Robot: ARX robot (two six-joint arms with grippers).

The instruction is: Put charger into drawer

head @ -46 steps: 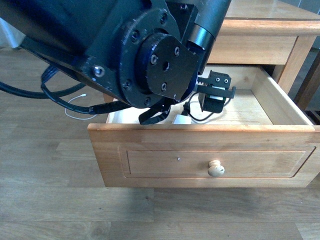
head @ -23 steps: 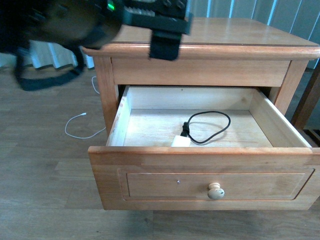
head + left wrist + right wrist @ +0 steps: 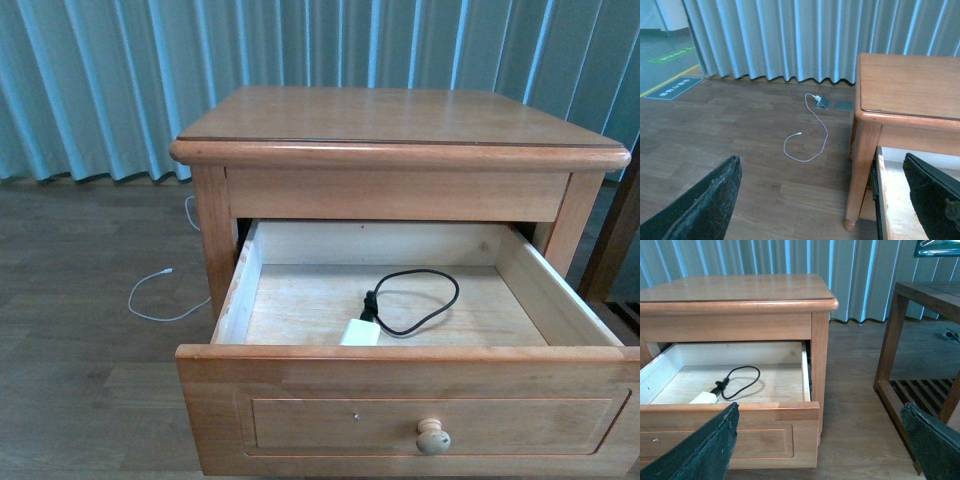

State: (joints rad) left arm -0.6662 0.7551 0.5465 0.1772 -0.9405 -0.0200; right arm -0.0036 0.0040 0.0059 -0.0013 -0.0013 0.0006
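The white charger lies on the floor of the open wooden drawer, near its front wall, with its black looped cable behind it. It also shows in the right wrist view, inside the drawer. Neither arm shows in the front view. My left gripper is open and empty, beside the table's left leg above the floor. My right gripper is open and empty, in front of the drawer's right corner.
The drawer belongs to a wooden bedside table before blue curtains. A thin white cable lies on the wood floor at the left and shows in the left wrist view. A dark wooden rack stands to the right.
An arm that hung over the drawer has lifted up and out of the front view. The charger stays lying in the drawer.
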